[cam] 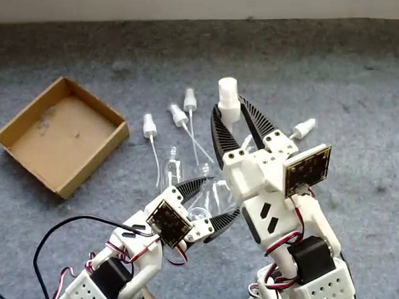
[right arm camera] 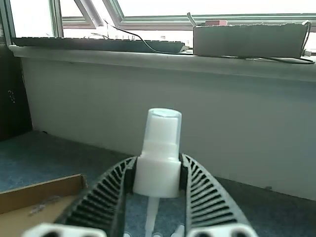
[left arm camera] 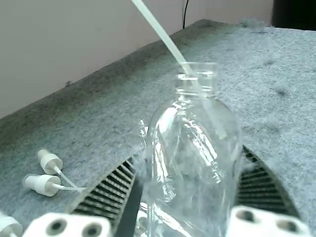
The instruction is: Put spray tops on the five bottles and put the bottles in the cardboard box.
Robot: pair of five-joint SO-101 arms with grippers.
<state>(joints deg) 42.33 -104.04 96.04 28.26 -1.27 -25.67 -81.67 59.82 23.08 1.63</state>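
Right now, the right arm (cam: 289, 231) is keeping nothing loose: its jaws are gripping a white spray top (cam: 228, 103) at the upper centre of the high view. In the right wrist view the spray top (right arm camera: 159, 153) is standing cap upward, its collar pinched between the ribbed black fingers.

At the lower centre of the high view, the left arm (cam: 125, 259) is closing its jaws on a clear bottle (cam: 203, 202). In the left wrist view the bottle (left arm camera: 192, 163) is standing upright and uncapped, and a thin white tube (left arm camera: 163, 34) is slanting down into its open neck.

Three loose spray tops (cam: 178, 114) with long tubes are lying in a row on the grey desk (cam: 355, 83), between the right jaws and the cardboard box (cam: 97, 160). A fourth top (cam: 304, 127) is lying at centre right. More clear bottles (cam: 172, 165) are lying just above the left jaws, partly hidden by the arms, so I cannot count them.

The box is sitting open at the upper left, with the loose tops and lying bottles crowding the desk between it and the held bottle.
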